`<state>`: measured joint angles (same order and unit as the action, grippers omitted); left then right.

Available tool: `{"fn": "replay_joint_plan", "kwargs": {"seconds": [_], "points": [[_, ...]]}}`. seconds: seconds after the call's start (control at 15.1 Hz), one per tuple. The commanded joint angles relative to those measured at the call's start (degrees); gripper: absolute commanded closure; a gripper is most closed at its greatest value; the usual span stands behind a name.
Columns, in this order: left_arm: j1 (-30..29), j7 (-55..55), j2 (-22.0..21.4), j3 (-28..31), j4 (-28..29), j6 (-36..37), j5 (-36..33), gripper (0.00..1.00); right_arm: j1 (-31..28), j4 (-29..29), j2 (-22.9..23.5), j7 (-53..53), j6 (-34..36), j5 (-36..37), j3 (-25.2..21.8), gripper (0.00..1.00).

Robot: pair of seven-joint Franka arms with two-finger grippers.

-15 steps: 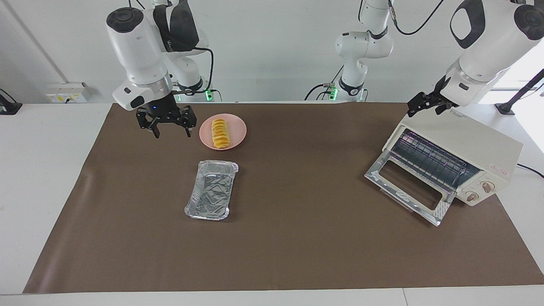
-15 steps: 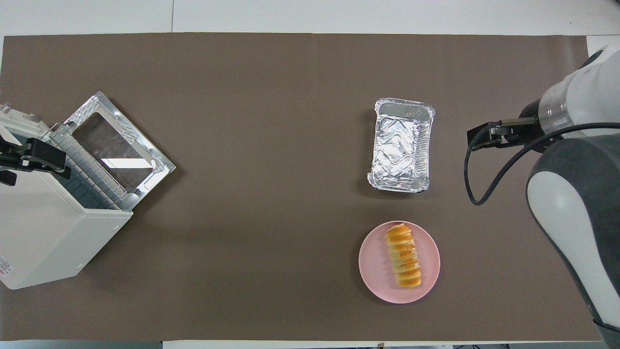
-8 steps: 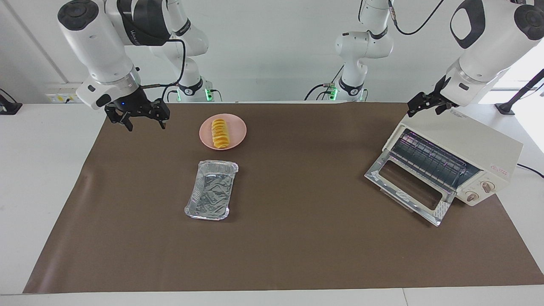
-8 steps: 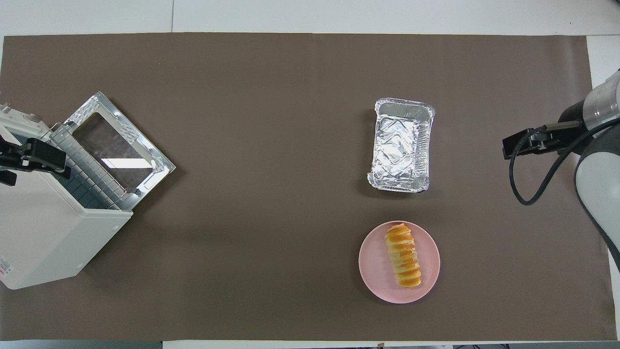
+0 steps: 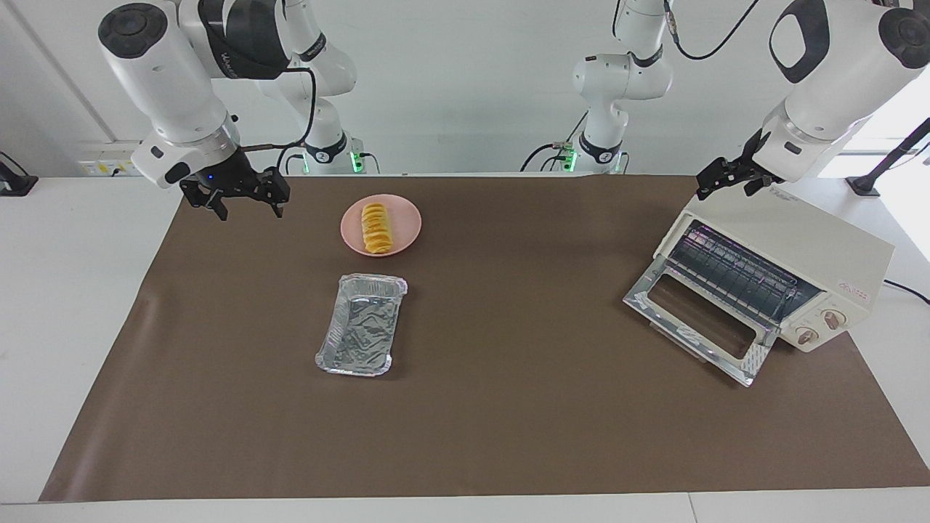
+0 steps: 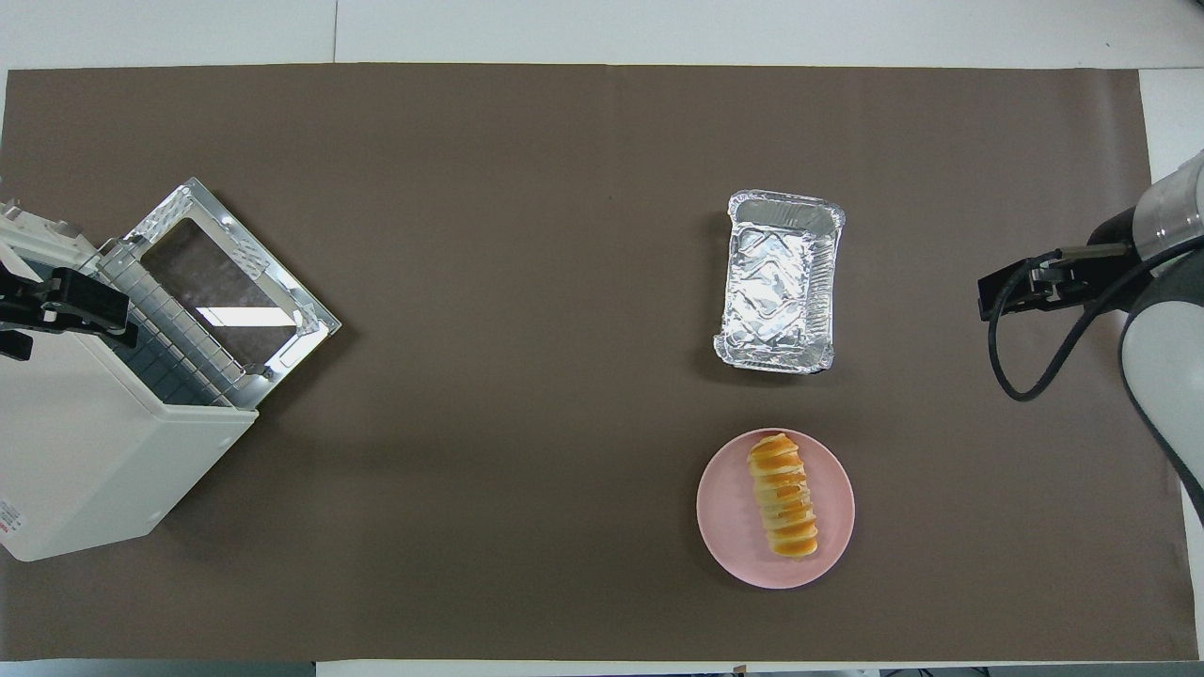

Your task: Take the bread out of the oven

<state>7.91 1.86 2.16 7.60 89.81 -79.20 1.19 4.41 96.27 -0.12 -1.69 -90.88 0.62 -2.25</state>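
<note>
Fingers [image 5: 221, 211] spread, bread [image 5: 375, 228] on plate [image 5: 405, 234]

bread [image 5: 375, 227] on plate [image 5: 405, 234], foil tray [image 5: 361, 324] beside, farther from robots

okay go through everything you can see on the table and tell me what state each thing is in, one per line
oven: door dropped open, wire rack bare
bread: lying on the plate
pink plate: holds the bread
foil tray: empty, upright
right end effector: open, holding nothing, over the mat's edge
left end effector: waiting over the oven's top
</note>
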Motion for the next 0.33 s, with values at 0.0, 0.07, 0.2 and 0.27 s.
{"fn": "replay_joint_plan", "kwargs": {"seconds": [0.0, 0.07, 0.2, 0.27], "points": [[-0.4, 0.1, -1.5, -0.3, 1.5, -1.1, -1.0, 0.00, -0.5, 1.5, -1.4, -0.8, 0.1, 0.6, 0.5, 0.00], [-0.4, 0.2, -1.5, -0.3, 1.5, -1.1, -1.0, 0.00, -0.5, 1.5, -1.4, -0.8, 0.0, 0.6, 0.5, 0.00], [-0.4, 0.1, -1.5, -0.3, 1.5, -1.1, -1.0, 0.00, -0.5, 1.5, -1.4, -1.1, -0.3, 0.6, 0.5, 0.00], [-0.4, 0.2, -1.5, -0.3, 1.5, -1.1, -1.0, 0.00, -0.5, 1.5, -1.4, -1.1, -0.3, 0.6, 0.5, 0.00]]}}
